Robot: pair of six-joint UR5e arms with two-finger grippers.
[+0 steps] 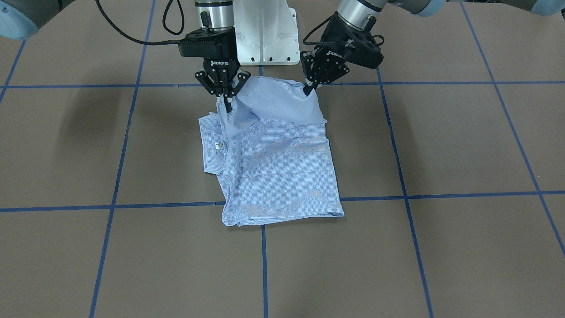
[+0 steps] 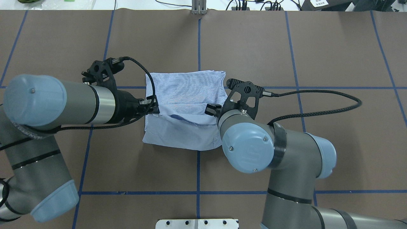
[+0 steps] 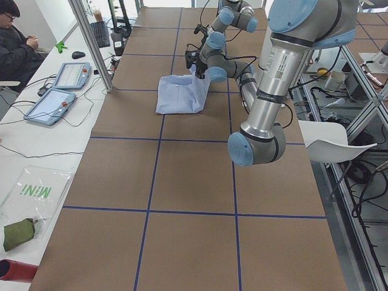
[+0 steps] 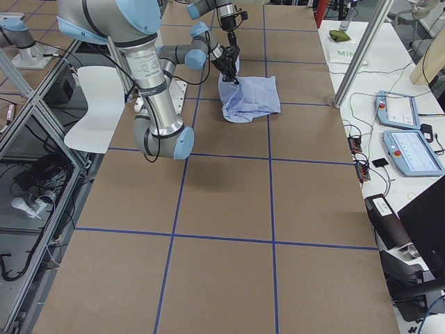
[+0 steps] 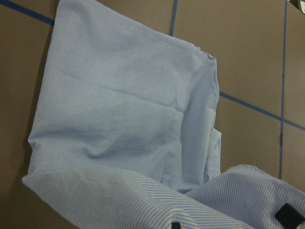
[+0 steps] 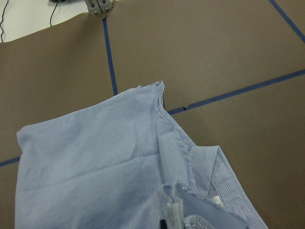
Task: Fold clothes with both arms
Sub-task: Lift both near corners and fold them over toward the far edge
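Observation:
The light blue striped shirt (image 1: 278, 163) lies folded into a rough rectangle on the brown table, its collar and white neck label (image 1: 217, 145) on the robot's right side. It also shows in the overhead view (image 2: 186, 92). My left gripper (image 1: 308, 90) is shut on the shirt's near edge at one corner. My right gripper (image 1: 227, 104) is shut on the same edge near the collar. Both hold that edge lifted well above the table, and the fabric slopes down from them. In the overhead view the left gripper (image 2: 152, 108) shows at the shirt's left edge; the right gripper's fingers show at its right edge.
The white pedestal base (image 1: 265, 35) stands just behind the shirt. Blue tape lines (image 1: 264, 265) grid the brown table. Black cables (image 2: 318, 95) trail from both wrists. A seated operator (image 3: 15, 45) and tablets (image 3: 57, 100) are beyond the far table edge.

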